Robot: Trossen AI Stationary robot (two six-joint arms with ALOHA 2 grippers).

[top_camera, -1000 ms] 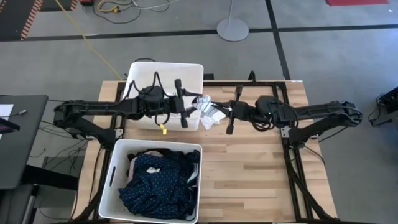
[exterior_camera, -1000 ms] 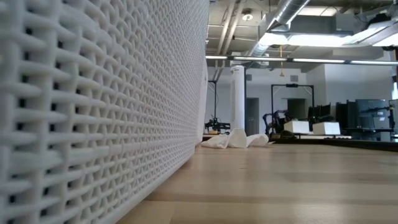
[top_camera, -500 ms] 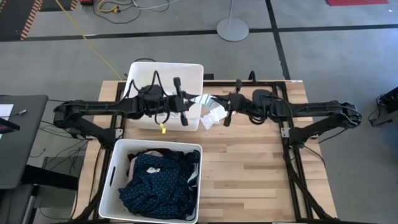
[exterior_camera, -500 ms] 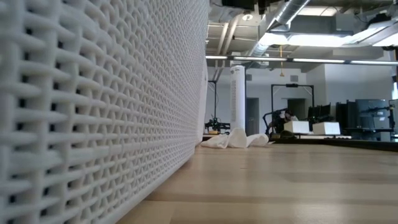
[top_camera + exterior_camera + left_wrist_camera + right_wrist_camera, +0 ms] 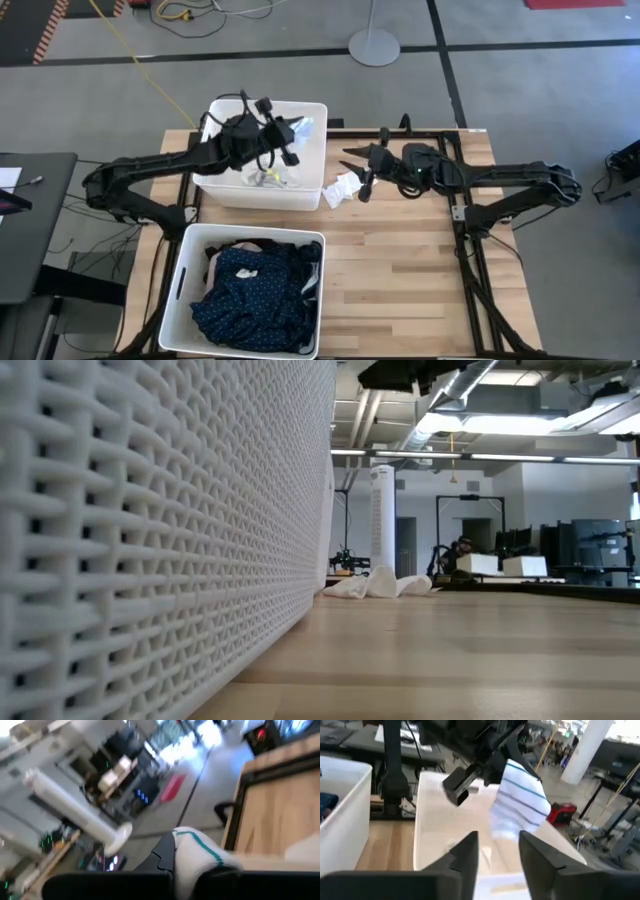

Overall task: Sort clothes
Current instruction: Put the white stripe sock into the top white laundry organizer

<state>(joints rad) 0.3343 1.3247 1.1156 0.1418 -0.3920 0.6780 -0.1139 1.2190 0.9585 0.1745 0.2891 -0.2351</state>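
Note:
A white sock with green stripes (image 5: 303, 127) hangs over the far white bin (image 5: 312, 112), with my left gripper (image 5: 287, 137) shut on it. The right wrist view shows that sock (image 5: 520, 802) beyond my right gripper's own fingers. My right gripper (image 5: 364, 172) stands open above the table, just right of the bin, with nothing between its fingers (image 5: 470, 851). Another white sock (image 5: 345, 188) lies flat on the wood beside the bin's right wall; the low view shows it too (image 5: 380, 586). My left gripper pinches the striped sock by one end (image 5: 506, 770) between its two fingers, which reach out level over the far bin. The rest of the sock hangs below the fingers, clear of the bin. In its own wrist view the sock's striped cuff (image 5: 197, 851) sticks out past the fingers.
A second white bin (image 5: 190, 290) at the near left holds a navy dotted garment (image 5: 250, 295) and dark pieces. A few small items lie in the far bin (image 5: 270, 178). The bin's lattice wall (image 5: 150, 510) fills the left of the low view. Bare wood lies at the right.
My left gripper has shut on the striped sock and swung with it toward the table's far edge, over the far bin. My right gripper has opened, let go of that sock and moved a little toward the table's far edge. The white sock on the table has stayed put.

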